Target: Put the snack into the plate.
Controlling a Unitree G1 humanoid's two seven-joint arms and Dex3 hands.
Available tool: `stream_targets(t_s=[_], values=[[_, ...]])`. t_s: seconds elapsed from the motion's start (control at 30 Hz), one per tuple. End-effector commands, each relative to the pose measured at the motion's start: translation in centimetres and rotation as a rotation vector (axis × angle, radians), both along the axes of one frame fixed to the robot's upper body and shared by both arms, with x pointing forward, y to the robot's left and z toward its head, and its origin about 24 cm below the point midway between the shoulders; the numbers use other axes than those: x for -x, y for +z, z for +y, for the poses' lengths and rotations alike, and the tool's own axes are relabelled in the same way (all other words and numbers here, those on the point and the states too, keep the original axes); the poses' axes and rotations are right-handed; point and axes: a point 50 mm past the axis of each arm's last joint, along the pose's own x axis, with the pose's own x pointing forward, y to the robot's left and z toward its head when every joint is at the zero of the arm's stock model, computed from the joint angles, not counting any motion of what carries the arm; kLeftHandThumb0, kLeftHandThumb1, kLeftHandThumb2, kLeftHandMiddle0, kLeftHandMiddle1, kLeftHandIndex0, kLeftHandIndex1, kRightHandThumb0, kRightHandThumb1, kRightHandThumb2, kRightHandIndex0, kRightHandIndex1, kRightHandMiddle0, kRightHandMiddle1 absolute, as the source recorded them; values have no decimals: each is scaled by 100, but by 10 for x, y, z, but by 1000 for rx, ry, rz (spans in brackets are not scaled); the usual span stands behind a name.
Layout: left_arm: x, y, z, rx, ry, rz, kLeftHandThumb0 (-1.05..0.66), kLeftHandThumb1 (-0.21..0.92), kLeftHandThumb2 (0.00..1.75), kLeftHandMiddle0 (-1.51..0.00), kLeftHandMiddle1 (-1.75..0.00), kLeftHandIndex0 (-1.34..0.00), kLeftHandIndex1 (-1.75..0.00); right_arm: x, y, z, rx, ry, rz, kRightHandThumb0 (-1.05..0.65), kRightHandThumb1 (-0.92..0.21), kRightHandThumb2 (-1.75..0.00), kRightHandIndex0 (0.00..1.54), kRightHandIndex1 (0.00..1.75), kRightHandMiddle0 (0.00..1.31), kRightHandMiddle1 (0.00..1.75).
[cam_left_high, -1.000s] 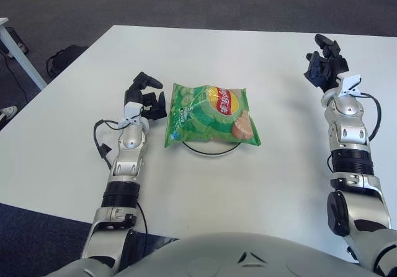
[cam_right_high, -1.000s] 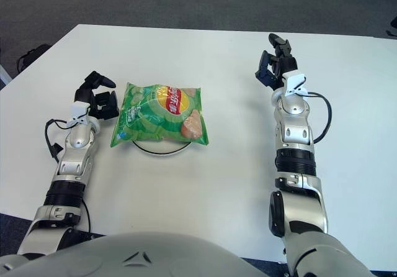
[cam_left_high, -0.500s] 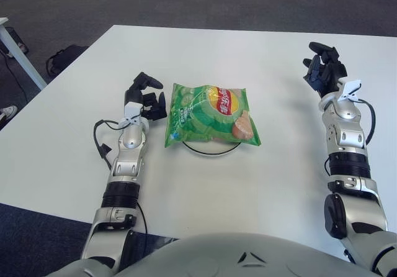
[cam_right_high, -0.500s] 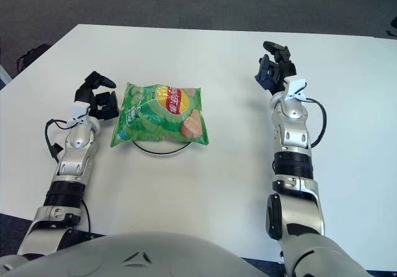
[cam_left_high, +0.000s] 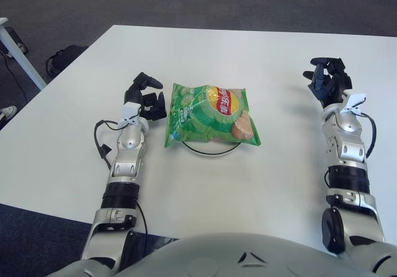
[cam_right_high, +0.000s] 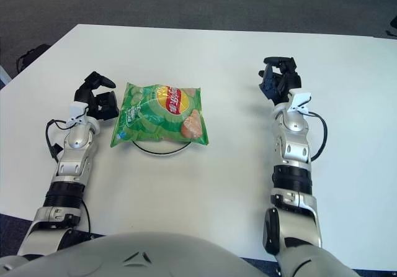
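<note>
A green snack bag (cam_left_high: pixel 211 113) with a red and yellow logo lies flat on a plate (cam_left_high: pixel 211 149) in the middle of the white table; only the plate's dark front rim shows under the bag. My left hand (cam_left_high: pixel 144 98) rests on the table just left of the bag, fingers relaxed, holding nothing. My right hand (cam_left_high: pixel 327 81) is over the table's right side, well away from the bag, fingers loosely curled and empty.
The white table (cam_left_high: pixel 248 53) stretches far behind the bag. A dark bag (cam_left_high: pixel 62 58) lies on the grey floor off the table's left edge, next to a white table leg (cam_left_high: pixel 18 56).
My right hand has drawn back toward me and lowered on the table's right side. The left hand and the snack bag have not moved.
</note>
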Motion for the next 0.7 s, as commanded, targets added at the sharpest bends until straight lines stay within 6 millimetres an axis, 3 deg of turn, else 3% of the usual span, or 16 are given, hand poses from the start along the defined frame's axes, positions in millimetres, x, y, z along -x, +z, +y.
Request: stream_targets(t_s=[0.0,0.03,0.1,0.2,0.4,0.67], values=[[18,-31,1,47,13,102,-48,32,131,-129,-175,-60,-175,3,0,3,-4,3,18,-40,-63,-92,39,153,37,174],[18,-31,1,54,15,97,-48,32,131,-129,-175,-60,-175,4,-2,3,-5,5,26,-40,-62,-93,40,154,38,175],[19,-31,1,68,18,89,-47,33,130,-128,-175,-60,-175,7,-4,3,-8,10,39,-21,-53,-101,48,149,42,175],[19,-30,1,80,22,81,-47,34,130,-127,-175,-59,-175,9,-7,3,-14,16,52,-7,-42,-111,56,147,48,175],[20,-28,2,76,33,72,-47,34,129,-125,-175,-59,-175,18,-20,4,-32,25,90,-2,-33,-122,61,147,53,175],[21,-27,2,75,31,68,-48,30,133,-125,-175,-62,-175,25,-31,5,-48,18,116,-1,-29,-126,64,147,55,175]])
